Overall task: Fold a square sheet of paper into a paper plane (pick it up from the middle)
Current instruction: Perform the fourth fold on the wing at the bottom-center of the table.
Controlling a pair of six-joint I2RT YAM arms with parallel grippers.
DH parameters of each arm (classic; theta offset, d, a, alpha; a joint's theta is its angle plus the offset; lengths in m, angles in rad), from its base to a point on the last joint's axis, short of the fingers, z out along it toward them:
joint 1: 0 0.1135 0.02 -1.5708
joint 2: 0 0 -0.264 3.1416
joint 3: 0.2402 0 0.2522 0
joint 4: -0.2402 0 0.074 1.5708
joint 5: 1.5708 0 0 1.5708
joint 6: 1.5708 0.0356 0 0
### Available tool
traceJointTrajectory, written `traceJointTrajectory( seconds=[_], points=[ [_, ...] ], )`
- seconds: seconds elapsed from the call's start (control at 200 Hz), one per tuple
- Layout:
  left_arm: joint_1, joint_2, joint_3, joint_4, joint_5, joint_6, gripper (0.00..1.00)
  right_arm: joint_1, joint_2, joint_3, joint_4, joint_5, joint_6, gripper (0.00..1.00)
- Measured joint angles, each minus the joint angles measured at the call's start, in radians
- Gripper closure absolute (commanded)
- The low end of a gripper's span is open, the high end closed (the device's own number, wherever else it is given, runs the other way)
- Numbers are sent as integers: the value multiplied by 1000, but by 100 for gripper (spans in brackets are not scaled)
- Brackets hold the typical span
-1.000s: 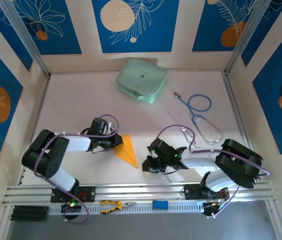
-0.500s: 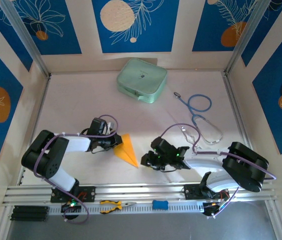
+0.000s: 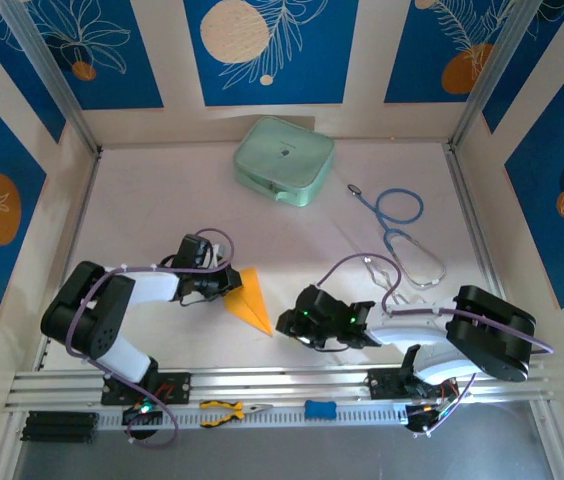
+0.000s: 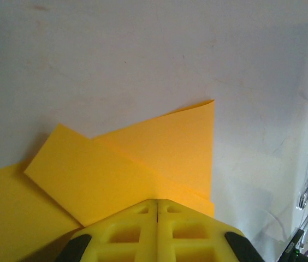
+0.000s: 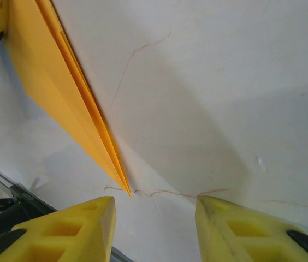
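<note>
On the near table: paper plane clamped at its wide end, tip facing open jaws

At the left of the overhead view, the left gripper (image 3: pixel 227 284) reaches rightward, low over the pale table (image 3: pixel 142 200), and meets the wide end of the paper plane (image 3: pixel 249 303). Its wrist camera shows the left gripper (image 4: pixel 157 205) with both yellow fingers pressed flat together, no gap between them. The orange-yellow paper plane (image 4: pixel 143 155) runs in under their tips, so it appears pinched there. A folded flap lies across the paper on the left, and one corner points up on the right. On the rail at the table's near edge lie small yellow-and-black-handled pliers (image 3: pixel 224 410).

Just right of the left gripper, the plane lies flat on the table, narrowing towards the near right to a sharp tip. From the right wrist, the paper plane (image 5: pixel 61 82) comes down from the upper left as a long layered wedge. Its tip stops just short of the right gripper (image 5: pixel 154 206), nearer the finger at the picture's left. The right gripper (image 3: pixel 288 322) stands partly open, fingers well apart, with nothing between them and nothing touched.

Farther back, a pale green case (image 3: pixel 284 161) sits near the far wall. To the right a blue stethoscope (image 3: pixel 402 235) lies on the table, well apart from the plane.
</note>
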Motion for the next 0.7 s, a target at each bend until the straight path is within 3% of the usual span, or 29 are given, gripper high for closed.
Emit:
traceJointTrajectory(
  seconds=[0.31, 0.485, 0.7],
  points=[
    [0, 0, 0, -2, 0, -1, 99, -9, 76, 1, 123, -53, 9, 57],
    [1, 0, 0, -2, 0, -2, 99, -16, 107, 10, 142, -76, 14, 66],
    [2, 0, 0, -2, 1, -4, 99, -23, 120, 10, 156, -95, 13, 69]
  ],
)
